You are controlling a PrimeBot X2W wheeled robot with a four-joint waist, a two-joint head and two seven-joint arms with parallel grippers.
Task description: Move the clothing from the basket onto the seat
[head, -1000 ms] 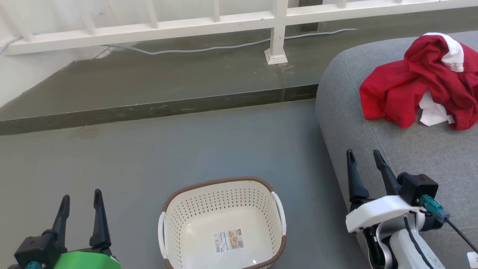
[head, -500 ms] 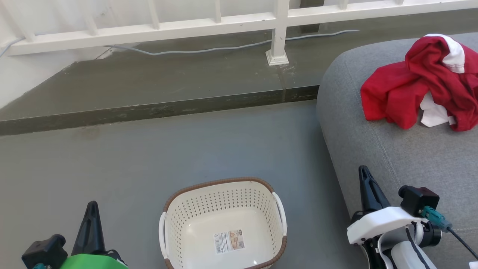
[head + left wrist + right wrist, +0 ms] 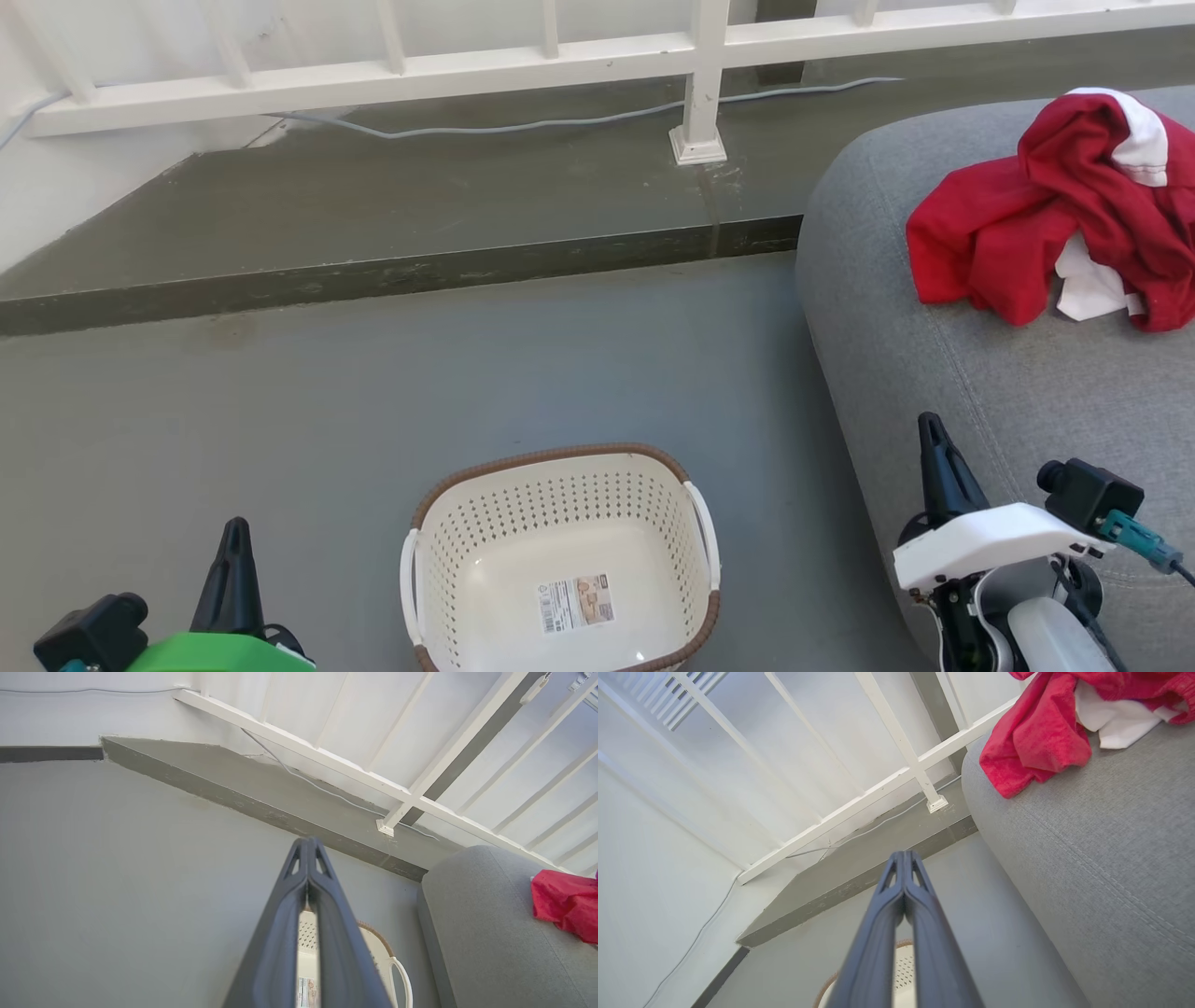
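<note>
**Both grippers shut empty; basket bare, clothing on the seat**

A second ago both grippers stood with their fingers spread. Now the left gripper (image 3: 233,539), at 7 o'clock in the head view, and the right gripper (image 3: 934,441), at 4 o'clock, each have their two fingers pressed tip to tip with nothing between them. Each wrist view shows the same meeting of tips. The basket (image 3: 551,455) and the clothing (image 3: 1008,233) lie as they did.

The clothing rests in a crumpled red and white heap on the seat (image 3: 971,392), at 2 o'clock, well apart from both grippers. The basket stands on the floor at 6 o'clock, holding only its label sticker (image 3: 576,602). Judged from that, the move is finished and the arms look to be parking.

Count: one basket, one seat, one heap of clothing (how many garments it holds cannot be told), one label sticker and two grippers.
</note>
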